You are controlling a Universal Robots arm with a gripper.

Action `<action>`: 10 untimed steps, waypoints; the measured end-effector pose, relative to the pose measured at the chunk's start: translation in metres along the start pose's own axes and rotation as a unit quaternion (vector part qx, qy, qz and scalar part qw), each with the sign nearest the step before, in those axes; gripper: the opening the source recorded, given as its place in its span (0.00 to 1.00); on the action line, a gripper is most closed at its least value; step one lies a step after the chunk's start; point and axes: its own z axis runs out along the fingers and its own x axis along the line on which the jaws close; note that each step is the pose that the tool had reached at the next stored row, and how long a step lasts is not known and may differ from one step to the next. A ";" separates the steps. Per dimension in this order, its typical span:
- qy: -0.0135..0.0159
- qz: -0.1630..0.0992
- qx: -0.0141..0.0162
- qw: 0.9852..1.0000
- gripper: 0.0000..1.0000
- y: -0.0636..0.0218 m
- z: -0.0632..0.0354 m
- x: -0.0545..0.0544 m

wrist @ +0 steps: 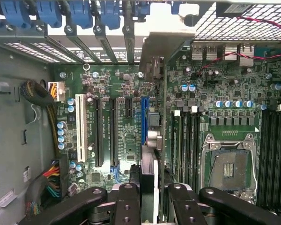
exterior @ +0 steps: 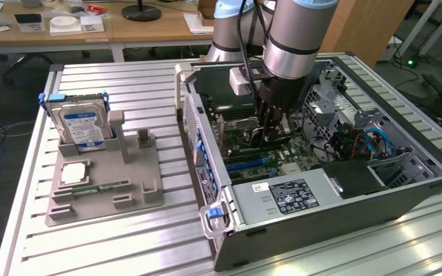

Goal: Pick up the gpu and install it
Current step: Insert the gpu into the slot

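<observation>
Claw (wrist: 153, 192) clamped on gpu (wrist: 168, 44); card edge-on straight below it, over motherboard (wrist: 117, 154), blue slot (wrist: 144, 119) alongside.

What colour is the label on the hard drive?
Blue and white label; exterior view shows it best.

Glossy ribbed metal table (exterior: 121, 247), matt grey plastic holder (exterior: 140, 195)
</observation>
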 end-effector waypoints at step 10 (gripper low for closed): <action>0.000 0.000 0.000 1.000 0.27 0.0002 0.0104 0.002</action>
